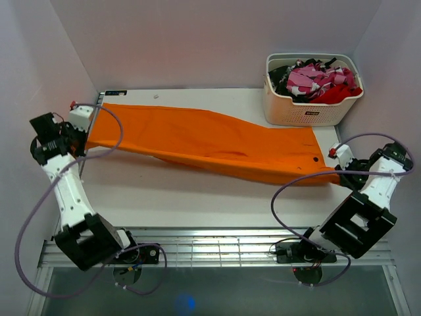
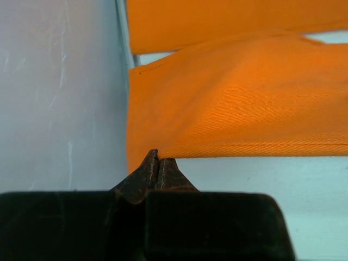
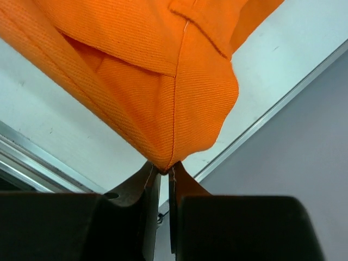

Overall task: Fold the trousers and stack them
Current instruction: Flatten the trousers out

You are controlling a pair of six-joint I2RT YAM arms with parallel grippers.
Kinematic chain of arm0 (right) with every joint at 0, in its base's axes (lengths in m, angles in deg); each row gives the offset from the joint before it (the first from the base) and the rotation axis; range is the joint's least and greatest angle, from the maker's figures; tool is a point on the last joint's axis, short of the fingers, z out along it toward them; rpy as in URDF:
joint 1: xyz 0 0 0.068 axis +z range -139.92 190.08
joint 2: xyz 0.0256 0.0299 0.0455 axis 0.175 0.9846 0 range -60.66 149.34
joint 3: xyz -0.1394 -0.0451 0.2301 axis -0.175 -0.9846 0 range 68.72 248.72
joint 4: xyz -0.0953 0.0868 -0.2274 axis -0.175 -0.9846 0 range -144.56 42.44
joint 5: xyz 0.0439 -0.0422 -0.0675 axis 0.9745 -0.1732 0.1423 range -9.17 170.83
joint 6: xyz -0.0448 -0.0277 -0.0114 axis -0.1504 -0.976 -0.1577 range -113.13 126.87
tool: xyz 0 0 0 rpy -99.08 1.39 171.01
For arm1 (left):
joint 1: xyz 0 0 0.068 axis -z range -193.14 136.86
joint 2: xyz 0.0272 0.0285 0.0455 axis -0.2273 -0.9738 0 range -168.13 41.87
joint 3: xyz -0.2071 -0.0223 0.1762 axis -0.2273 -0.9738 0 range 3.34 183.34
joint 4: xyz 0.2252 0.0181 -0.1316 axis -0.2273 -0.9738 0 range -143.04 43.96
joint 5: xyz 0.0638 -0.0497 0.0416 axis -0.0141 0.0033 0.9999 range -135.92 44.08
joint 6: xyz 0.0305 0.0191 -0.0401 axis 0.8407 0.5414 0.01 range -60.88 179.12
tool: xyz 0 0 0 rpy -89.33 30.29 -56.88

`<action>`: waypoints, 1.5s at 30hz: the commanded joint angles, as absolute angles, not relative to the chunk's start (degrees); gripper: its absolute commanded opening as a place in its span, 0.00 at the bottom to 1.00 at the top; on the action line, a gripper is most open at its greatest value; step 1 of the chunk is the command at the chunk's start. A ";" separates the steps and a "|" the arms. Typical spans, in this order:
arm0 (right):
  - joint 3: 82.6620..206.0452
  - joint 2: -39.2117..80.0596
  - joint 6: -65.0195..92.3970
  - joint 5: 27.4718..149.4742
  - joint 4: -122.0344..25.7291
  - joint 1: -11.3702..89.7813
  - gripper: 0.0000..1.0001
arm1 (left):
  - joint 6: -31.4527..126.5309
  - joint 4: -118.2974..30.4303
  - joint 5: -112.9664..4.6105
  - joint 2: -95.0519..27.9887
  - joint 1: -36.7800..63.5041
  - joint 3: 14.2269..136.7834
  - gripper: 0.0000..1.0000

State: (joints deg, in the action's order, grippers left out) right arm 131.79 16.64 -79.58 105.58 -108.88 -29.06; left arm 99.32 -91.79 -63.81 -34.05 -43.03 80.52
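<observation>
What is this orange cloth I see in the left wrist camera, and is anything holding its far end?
Observer: It is the trousers, stretched across the table; the right gripper is shut on the opposite end.
Operator: Do they lie straight?
Observer: No; from above they slant from the back left corner toward the right edge.
Operator: Anything else up there?
Observer: A white basket at the back right, holding red, pink-patterned and black clothes.
</observation>
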 commanded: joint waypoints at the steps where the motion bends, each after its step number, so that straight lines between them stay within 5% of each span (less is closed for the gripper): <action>1: 125.78 13.00 -91.11 98.15 -104.60 -35.52 0.08 | 110.76 -88.54 -59.98 -22.57 -46.53 68.61 0.00; 3: 121.57 12.82 -95.24 95.09 -103.64 -36.85 0.08 | 115.08 -93.04 -60.15 -18.34 -47.24 62.96 0.00; 5: 119.53 13.35 -96.92 92.62 -103.89 -37.56 0.14 | 122.18 -100.68 -59.98 -15.80 -48.11 55.07 0.28; 8: 120.13 13.70 -100.17 92.07 -106.78 -39.75 0.65 | 131.59 -111.23 -62.26 -13.59 -51.44 51.16 0.56; 9: 121.70 14.05 -100.79 94.08 -107.93 -40.54 0.96 | 133.46 -113.69 -63.66 -12.37 -52.59 51.84 0.64; 10: 126.24 15.44 -100.79 95.23 -111.24 -41.59 1.00 | 134.69 -117.37 -64.80 -12.01 -53.47 52.90 0.71; 12: 132.32 17.73 -100.01 99.43 -116.70 -42.13 0.96 | 135.67 -121.16 -68.05 -13.31 -54.18 58.33 0.82; 13: 135.57 20.70 -98.78 100.86 -119.69 -42.22 0.95 | 135.24 -124.14 -69.20 -14.36 -54.18 60.62 0.95; 18: 143.87 24.59 -89.30 105.62 -122.44 -39.15 0.98 | 125.85 -124.44 -76.67 -24.46 -54.18 71.35 0.98; 33: 130.25 28.81 -57.64 99.21 -97.66 -21.56 0.51 | 100.88 -99.84 -73.87 -51.72 -50.06 69.43 0.50; 39: 124.70 27.51 -62.73 93.65 -95.36 -23.85 0.39 | 95.95 -94.47 -75.54 -53.75 -43.21 77.22 0.47; 45: 139.96 27.67 -52.83 107.62 -100.66 -22.18 0.41 | 88.39 -88.32 -70.63 -62.70 -31.87 88.75 0.51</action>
